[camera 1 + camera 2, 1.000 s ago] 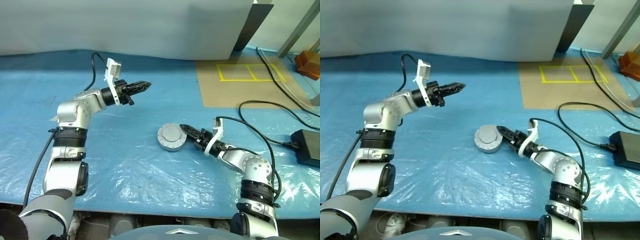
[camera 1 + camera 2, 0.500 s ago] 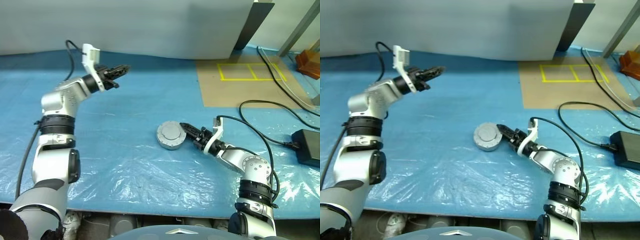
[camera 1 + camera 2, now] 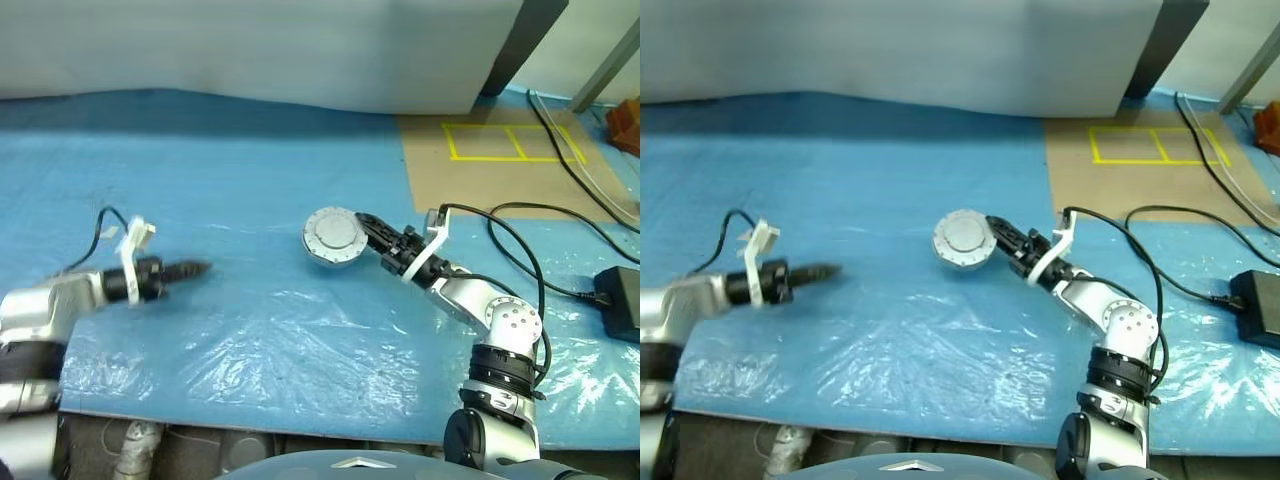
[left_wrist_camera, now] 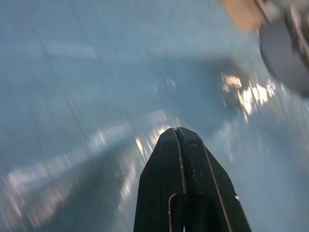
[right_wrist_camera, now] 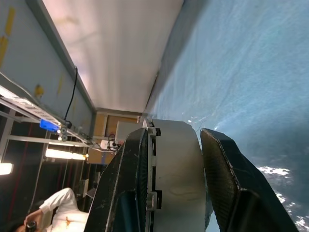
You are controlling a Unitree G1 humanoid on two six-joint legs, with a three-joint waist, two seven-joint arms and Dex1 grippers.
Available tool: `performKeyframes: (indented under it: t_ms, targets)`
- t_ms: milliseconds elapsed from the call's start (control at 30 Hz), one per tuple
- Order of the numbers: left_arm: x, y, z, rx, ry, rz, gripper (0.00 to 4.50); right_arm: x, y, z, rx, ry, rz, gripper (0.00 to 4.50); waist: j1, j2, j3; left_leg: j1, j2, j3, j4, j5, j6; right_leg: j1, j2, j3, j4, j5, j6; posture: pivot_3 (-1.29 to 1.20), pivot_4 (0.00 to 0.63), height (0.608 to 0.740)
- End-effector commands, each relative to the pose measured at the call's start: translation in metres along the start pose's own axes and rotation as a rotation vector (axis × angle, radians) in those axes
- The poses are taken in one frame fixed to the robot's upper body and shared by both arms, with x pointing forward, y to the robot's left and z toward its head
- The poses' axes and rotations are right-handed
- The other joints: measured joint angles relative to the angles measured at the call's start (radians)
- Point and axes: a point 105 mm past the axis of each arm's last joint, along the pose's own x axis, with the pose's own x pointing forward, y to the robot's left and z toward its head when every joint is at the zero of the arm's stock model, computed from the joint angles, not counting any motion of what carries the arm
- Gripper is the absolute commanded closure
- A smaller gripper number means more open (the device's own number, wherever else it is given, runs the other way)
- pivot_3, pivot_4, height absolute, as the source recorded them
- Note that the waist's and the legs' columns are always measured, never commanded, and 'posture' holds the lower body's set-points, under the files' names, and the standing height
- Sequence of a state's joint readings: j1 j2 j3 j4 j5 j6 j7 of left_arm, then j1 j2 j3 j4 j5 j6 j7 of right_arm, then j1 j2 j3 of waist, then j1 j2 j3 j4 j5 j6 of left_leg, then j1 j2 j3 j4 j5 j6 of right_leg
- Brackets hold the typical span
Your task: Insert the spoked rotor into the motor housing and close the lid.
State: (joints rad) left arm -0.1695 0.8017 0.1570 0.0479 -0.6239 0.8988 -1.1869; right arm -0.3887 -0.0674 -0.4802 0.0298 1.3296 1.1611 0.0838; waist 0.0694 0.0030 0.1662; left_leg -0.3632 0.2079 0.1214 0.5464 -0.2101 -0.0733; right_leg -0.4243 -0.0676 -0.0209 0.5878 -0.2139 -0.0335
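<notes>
My right gripper [image 3: 368, 230] clamps the motor housing [image 3: 334, 237] (lid on), left gripper [image 3: 197, 268] pinched closed, empty.

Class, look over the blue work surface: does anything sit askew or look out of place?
Yes. The closed motor housing is not lying flat: the right tool grips it by the rim, slightly tilted and held off the table, lid facing the camera. Nothing looks spilled or damaged.

- Motor housing [image 3: 334, 237]: plain silver-grey, a paler round face, held between the right gripper's [image 3: 366, 231] black fingers.
- Left gripper [image 3: 197, 268]: black fingers; white bracket behind them.
- Table cover [image 3: 250, 180] beneath both grippers: bright blue, glossy with white glints.
- Board [image 3: 500, 170] beyond the right gripper: tan, marked with yellow tape rectangles.
</notes>
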Motion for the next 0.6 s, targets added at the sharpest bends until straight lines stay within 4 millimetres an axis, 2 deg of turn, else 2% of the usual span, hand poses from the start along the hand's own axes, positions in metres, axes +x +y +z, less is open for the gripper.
performKeyframes:
  t_ms: [33,133,200,300,433,600]
  targets:
    - [0.029,-0.051,0.017,0.088,-0.057,-0.160,4.50,0.009,0.031,0.008,-0.023,-0.015,0.131,3.17,0.019,0.004,0.002,0.000,0.000,0.001,0.000,0.000,0.000,0.000,-0.001,-0.001,0.001,0.000,0.000,0.00,0.150,0.740]
    - [0.051,-0.075,0.029,0.079,-0.149,-0.232,4.50,0.013,0.032,0.008,-0.020,-0.009,0.132,3.17,0.027,0.005,0.003,0.000,0.000,0.007,0.001,0.008,0.002,0.001,-0.008,-0.002,0.005,-0.003,-0.004,0.00,0.150,0.740]
    - [0.065,-0.074,0.039,0.034,-0.239,-0.214,4.50,0.015,0.034,0.008,-0.025,0.005,0.137,3.17,0.025,0.006,0.003,0.000,0.000,0.008,0.009,0.009,0.003,0.002,-0.008,-0.001,0.011,-0.003,-0.004,0.00,0.150,0.740]
    - [0.075,-0.076,0.050,-0.046,-0.304,-0.248,4.50,0.016,0.031,0.006,-0.034,0.025,0.119,3.17,0.021,0.006,0.003,-0.003,0.001,0.007,0.016,0.009,0.003,0.002,-0.008,0.000,0.018,-0.003,-0.004,0.00,0.150,0.740]
    - [0.070,-0.082,0.071,-0.123,-0.407,-0.337,3.61,0.014,0.029,0.008,-0.043,0.035,0.105,3.17,0.015,0.006,0.003,-0.003,0.001,0.006,0.016,0.009,0.002,0.001,-0.007,0.001,0.020,-0.002,-0.003,0.00,0.150,0.740]
    - [0.071,-0.076,0.075,-0.187,-0.413,-0.347,1.94,0.013,0.027,0.010,-0.055,0.038,0.087,3.17,0.010,0.006,0.003,-0.004,-0.001,0.004,0.016,0.009,0.002,0.001,-0.007,0.000,0.018,0.000,0.002,0.00,0.150,0.740]
